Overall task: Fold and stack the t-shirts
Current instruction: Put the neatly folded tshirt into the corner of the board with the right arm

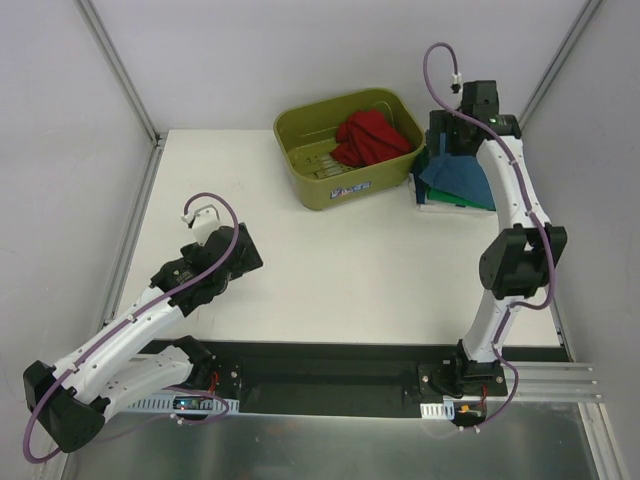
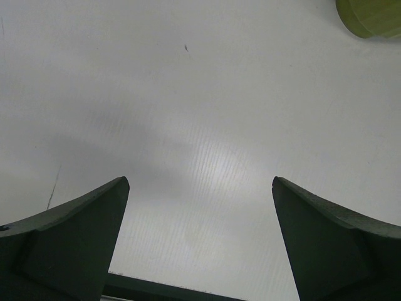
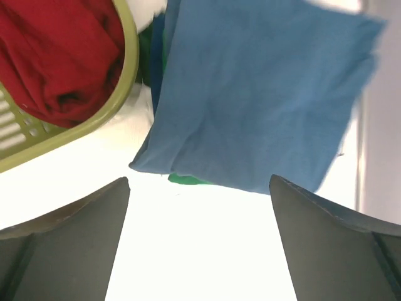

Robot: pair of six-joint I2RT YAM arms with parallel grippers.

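A teal-blue t-shirt (image 1: 462, 180) lies folded at the table's right side, on top of a bright green t-shirt (image 1: 452, 203) whose edge just peeks out. A red t-shirt (image 1: 375, 137) lies bunched inside the olive-green tub (image 1: 300, 170). My right gripper (image 1: 445, 150) is open and empty, hovering over the near-left edge of the stack. In the right wrist view its gripper (image 3: 199, 180) frames bare table in front of the blue tee (image 3: 263, 94), with the green tee (image 3: 188, 180) and the red tee (image 3: 56, 56) also in view. My left gripper (image 1: 250, 250) is open and empty over the table's left.
The tub's rim (image 3: 128, 69) sits just left of the stack, and its corner shows in the left wrist view (image 2: 373, 15). The left gripper (image 2: 200, 180) sees mostly white table. Enclosure walls and metal posts ring the table.
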